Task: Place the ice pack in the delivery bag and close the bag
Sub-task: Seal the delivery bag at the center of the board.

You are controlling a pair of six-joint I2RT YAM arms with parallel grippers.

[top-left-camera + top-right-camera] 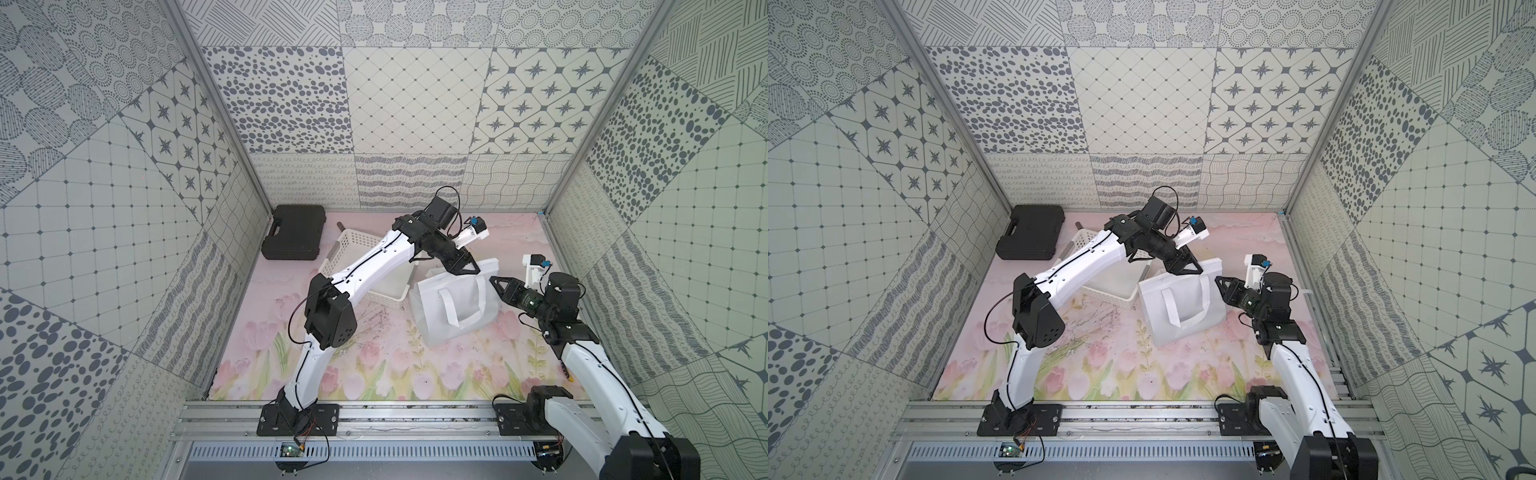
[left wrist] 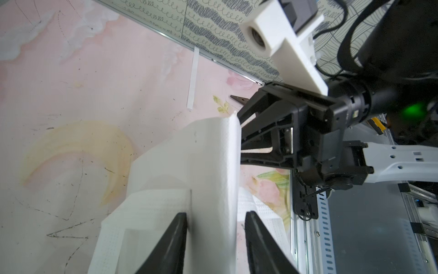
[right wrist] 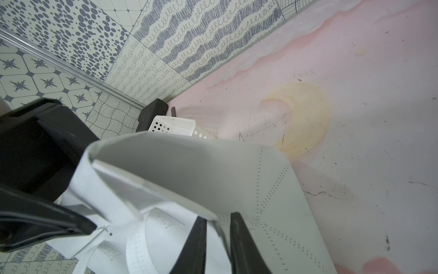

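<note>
The white delivery bag stands right of the table's middle, one strap handle hanging down its front. My left gripper reaches over the bag's far top rim. It is open, its jaws astride a fold of the bag wall. My right gripper is at the bag's right top corner, jaws narrow but still apart, with the thin rim passing between them. The ice pack is in none of the views. The bag's inside is hidden.
A white perforated basket sits just left of the bag, largely under my left arm. A black case lies in the back left corner. The right wall runs close behind my right arm.
</note>
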